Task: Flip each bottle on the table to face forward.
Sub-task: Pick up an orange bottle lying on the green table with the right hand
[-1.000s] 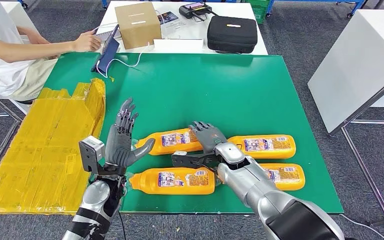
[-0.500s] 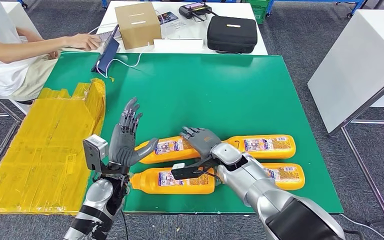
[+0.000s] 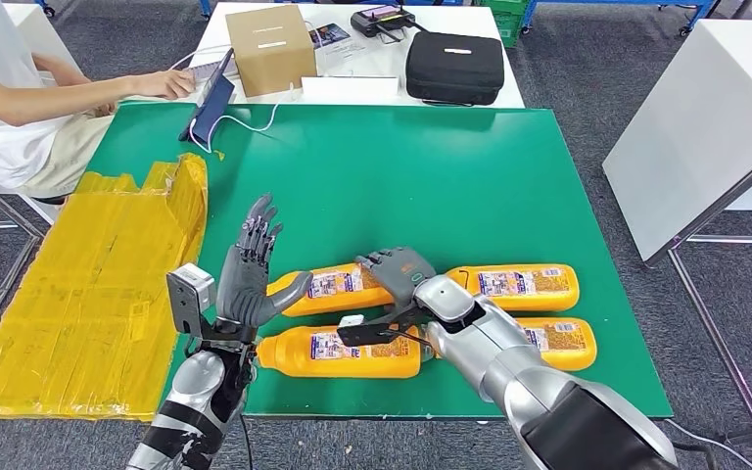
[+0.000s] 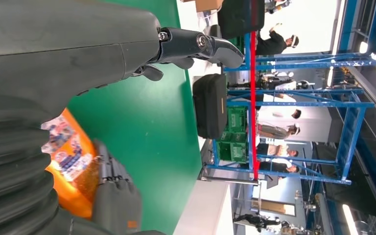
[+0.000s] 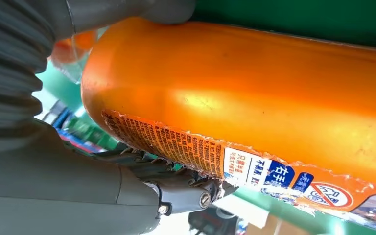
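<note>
Near bottle: an orange bottle point(image 3: 338, 353) lies on its side at about 6 o'clock on the green table point(image 3: 431, 166), cap toward 9 o'clock, label up.
Near right bottle: a second orange bottle point(image 3: 560, 343) lies at 5 o'clock, partly behind the right forearm.
Left hand: the left hand point(image 3: 250, 274) stands raised at 8 o'clock, fingers spread, empty; its thumb points toward the cap end of the far left bottle, and I cannot tell if it touches.
Right hand: the right hand point(image 3: 400, 273) is cupped over the far left bottle point(image 3: 338, 286), fingers curled around the body beside the label. The right wrist view shows the smooth orange wall point(image 5: 254, 88) pressed close against the palm, so I judge it grasped.
Far right bottle: a fourth bottle point(image 3: 514, 283) lies at 3 o'clock of the hand, label up.
Handling: the bottles look like full rigid plastic, fairly heavy, glossy and round, so likely to slip or roll. The torn label edge point(image 5: 176, 147) offers more friction than bare plastic. Best hold, in my judgement, is mid-body across the width, then roll about the long axis.
Risk: a roll may nudge the neighbouring bottles, which lie near.
Beyond: yellow wrapped cardboard point(image 3: 88, 284) at 9 o'clock; a cardboard box point(image 3: 269, 47), a black case point(image 3: 453, 67) and a seated person point(image 3: 10, 98) at the far edge.
</note>
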{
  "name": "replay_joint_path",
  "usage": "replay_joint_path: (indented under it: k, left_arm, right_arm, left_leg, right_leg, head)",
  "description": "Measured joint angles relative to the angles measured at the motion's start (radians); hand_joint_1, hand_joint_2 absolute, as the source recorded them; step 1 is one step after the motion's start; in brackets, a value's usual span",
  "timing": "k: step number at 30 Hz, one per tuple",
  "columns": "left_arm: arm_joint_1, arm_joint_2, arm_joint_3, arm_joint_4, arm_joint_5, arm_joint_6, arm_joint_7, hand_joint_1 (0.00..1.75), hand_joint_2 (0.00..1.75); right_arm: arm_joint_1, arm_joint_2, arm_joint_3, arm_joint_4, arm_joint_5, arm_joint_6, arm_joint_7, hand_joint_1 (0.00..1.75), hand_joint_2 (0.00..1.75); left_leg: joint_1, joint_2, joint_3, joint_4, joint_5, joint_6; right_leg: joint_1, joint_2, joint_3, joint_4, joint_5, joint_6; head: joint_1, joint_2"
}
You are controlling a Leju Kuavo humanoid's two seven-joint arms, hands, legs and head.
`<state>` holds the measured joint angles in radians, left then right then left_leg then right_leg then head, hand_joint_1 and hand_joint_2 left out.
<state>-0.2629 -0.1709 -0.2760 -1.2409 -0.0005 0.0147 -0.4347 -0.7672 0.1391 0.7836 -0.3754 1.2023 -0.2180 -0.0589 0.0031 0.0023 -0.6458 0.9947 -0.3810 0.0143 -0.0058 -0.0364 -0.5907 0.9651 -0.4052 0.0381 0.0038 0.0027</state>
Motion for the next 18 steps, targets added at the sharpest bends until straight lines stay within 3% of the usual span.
replay_joint_path:
  k: [4,8,13,18]
  left_arm:
    - [0.005,0.0,0.0,0.0,-0.009,0.016,0.004,0.0,1.75]
    - [0.021,0.0,0.001,-0.005,-0.029,0.03,0.009,0.0,1.75]
    - [0.03,0.0,0.001,-0.009,-0.034,0.033,0.01,0.0,1.75]
    - [0.032,0.0,0.001,-0.009,-0.035,0.033,0.01,0.0,1.75]
  right_arm:
    - [0.015,-0.004,-0.034,-0.008,-0.071,-0.179,0.03,1.75,1.75]
    - [0.052,0.001,-0.14,-0.071,-0.18,-0.355,-0.021,1.75,1.75]
    - [0.086,0.005,-0.236,-0.147,-0.196,-0.382,-0.038,1.75,1.75]
    - [0.097,0.005,-0.256,-0.166,-0.195,-0.382,-0.038,1.75,1.75]
  left_leg:
    - [0.0,0.0,0.0,0.0,0.0,0.0]
    - [0.0,0.0,-0.001,0.0,0.0,0.0]
    - [0.0,0.0,-0.001,0.0,0.0,0.0]
    - [0.0,0.0,-0.001,0.0,0.0,0.0]
  right_leg:
    - [0.0,0.0,0.0,0.0,0.0,0.0]
    - [0.0,0.0,0.0,0.0,0.0,0.0]
    - [0.0,0.0,-0.001,0.0,0.0,0.0]
    - [0.0,0.0,-0.001,0.0,0.0,0.0]
  head:
    - [0.0,0.0]
    - [0.0,0.0]
    - [0.0,0.0]
    - [0.0,0.0]
